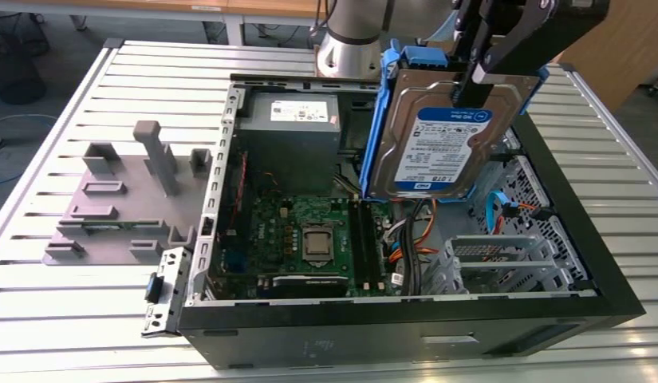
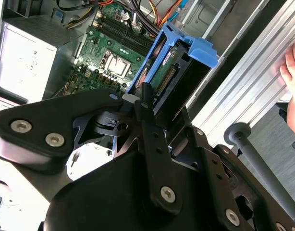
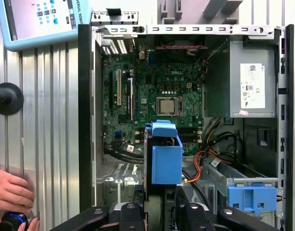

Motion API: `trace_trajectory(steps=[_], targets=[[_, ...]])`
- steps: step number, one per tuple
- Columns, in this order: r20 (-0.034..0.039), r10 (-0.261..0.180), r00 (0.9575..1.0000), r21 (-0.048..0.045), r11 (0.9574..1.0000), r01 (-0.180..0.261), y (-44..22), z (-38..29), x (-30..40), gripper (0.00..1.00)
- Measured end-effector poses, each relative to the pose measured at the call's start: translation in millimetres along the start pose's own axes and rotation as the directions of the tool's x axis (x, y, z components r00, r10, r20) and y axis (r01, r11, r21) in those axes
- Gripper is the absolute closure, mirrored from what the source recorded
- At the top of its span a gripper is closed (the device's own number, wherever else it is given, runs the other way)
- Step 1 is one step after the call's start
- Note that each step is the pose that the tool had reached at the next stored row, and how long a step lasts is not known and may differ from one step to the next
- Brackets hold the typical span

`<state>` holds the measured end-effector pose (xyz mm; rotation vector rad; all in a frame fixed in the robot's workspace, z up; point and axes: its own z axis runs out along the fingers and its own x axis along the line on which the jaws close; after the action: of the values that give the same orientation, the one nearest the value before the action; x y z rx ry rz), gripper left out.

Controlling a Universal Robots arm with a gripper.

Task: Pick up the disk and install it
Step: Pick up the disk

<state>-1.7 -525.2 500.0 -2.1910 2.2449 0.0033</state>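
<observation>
The disk (image 1: 435,144) is a silver hard drive with a white-and-blue label in a blue carrier bracket. It hangs on edge above the open computer case (image 1: 584,239), over the motherboard's right side in the exterior view. My black gripper (image 1: 480,76) is shut on its upper end. In the second wrist view the gripper (image 2: 159,103) clamps the disk (image 2: 176,62), whose connector end faces up toward the camera. The first wrist view shows the disk (image 3: 165,154) end-on between the fingers (image 3: 133,211).
Inside the case lie the motherboard (image 1: 307,231), a grey power-supply box (image 1: 291,120), orange and blue cables, and a metal drive cage (image 1: 499,255). A lone blue bracket (image 3: 253,197) sits in a bay. A grey fixture (image 1: 127,199) stands on the slatted table. A person's hand (image 3: 10,192) rests beside the case.
</observation>
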Motion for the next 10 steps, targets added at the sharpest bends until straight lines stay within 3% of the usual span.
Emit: trace_trajectory(steps=[5, 10], targets=[[-0.0001, 0.000, 1.0000, 0.0000, 1.0000, 0.000, -0.1, 0.0, 0.4, 0.65], [0.0000, 0.000, 1.0000, 0.0000, 1.0000, 0.000, -0.2, 0.0, 5.0, 0.65]])
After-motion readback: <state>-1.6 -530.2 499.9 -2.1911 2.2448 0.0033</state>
